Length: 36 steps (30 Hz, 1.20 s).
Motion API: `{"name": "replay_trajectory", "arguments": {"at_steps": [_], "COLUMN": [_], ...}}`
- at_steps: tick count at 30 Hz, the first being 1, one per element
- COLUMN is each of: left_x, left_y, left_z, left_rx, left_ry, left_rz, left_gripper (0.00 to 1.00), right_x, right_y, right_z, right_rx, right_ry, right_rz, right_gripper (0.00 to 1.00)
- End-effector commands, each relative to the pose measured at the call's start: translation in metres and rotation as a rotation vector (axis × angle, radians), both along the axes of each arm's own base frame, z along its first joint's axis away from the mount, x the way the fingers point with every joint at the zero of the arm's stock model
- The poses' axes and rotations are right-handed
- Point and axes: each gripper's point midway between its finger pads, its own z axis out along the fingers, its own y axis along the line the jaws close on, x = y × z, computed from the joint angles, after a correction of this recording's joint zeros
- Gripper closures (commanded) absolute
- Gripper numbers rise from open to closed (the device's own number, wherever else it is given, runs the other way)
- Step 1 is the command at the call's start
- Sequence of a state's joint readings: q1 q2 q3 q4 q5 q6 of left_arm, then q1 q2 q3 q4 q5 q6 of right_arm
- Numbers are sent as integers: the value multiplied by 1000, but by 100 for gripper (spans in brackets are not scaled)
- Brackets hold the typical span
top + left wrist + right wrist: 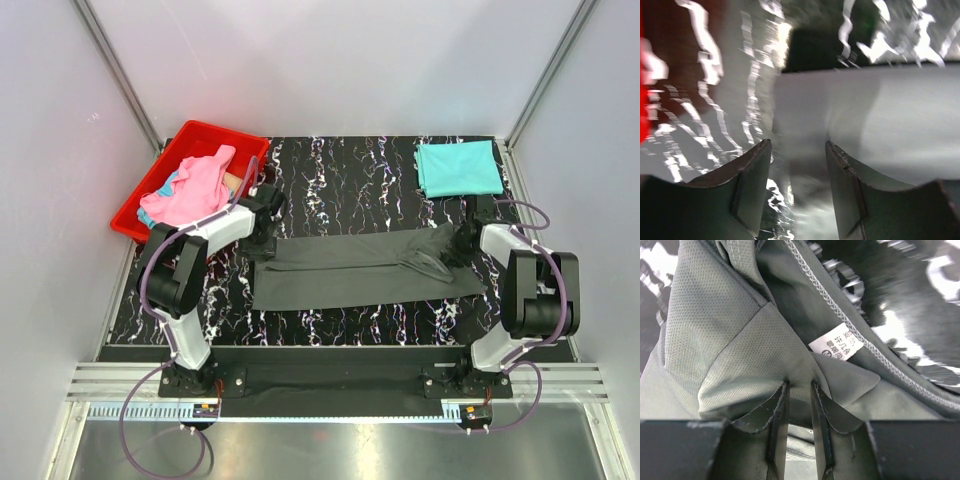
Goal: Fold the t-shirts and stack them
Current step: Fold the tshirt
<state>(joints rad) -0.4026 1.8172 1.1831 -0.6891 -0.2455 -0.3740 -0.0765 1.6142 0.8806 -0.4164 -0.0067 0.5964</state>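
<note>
A dark charcoal t-shirt (360, 272) lies folded into a long strip across the middle of the table. My left gripper (268, 222) is over its left end. In the left wrist view it (797, 145) is open, with the grey cloth (880, 120) and its edge below the fingers; that view is blurred. My right gripper (462, 243) is at the shirt's right end. In the right wrist view it (800, 385) is slightly open over the grey cloth (730, 340) near the collar and white label (837, 346). A folded teal t-shirt (458, 168) lies at the back right.
A red bin (205, 137) stands at the back left, on the mat's corner, holding a pink shirt (195, 190) and a light blue one (150, 213). The black marbled mat (340, 170) is bounded by white walls at the back and both sides.
</note>
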Motion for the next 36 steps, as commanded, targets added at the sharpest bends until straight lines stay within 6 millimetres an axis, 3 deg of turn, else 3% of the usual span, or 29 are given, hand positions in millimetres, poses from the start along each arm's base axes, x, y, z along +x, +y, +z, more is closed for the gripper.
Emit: {"name": "replay_trajectory", "arguments": {"at_steps": [1, 5, 10, 11, 16, 22, 29, 33, 34, 35, 36], "left_x": [35, 42, 37, 37, 36, 46, 53, 54, 55, 55, 56], "left_y": [15, 12, -37, -38, -34, -19, -11, -8, -8, -7, -6], "left_z": [34, 40, 54, 55, 35, 9, -12, -14, -14, -14, -14], "left_rx": [87, 46, -178, -184, -184, -105, -52, -44, -43, -39, -38], "left_ry": [-173, -177, -185, -176, -75, -8, 22, 24, 20, 19, 17], "left_rz": [75, 88, -73, -80, -89, -94, -75, -59, -56, -51, -46], "left_gripper": [46, 45, 45, 45, 44, 44, 50, 68, 81, 86, 90], "right_x": [-5, -14, 1, 11, 30, 61, 70, 67, 62, 61, 59], "right_y": [-33, -38, -21, -22, -22, -36, -57, -76, -79, -86, -89], "right_z": [4, 16, 47, 59, 78, 69, 51, 36, 31, 32, 34], "right_rx": [-142, -149, -76, -83, -86, -141, -137, -151, -154, -171, -185], "right_ry": [-11, -61, -166, -186, -214, -166, -132, -107, -97, -108, -113], "right_rz": [-87, -148, -75, -56, -25, 11, -76, -120, -129, -147, -156], "right_gripper": [70, 70, 68, 67, 62, 50, 49, 61, 82, 95, 100]}}
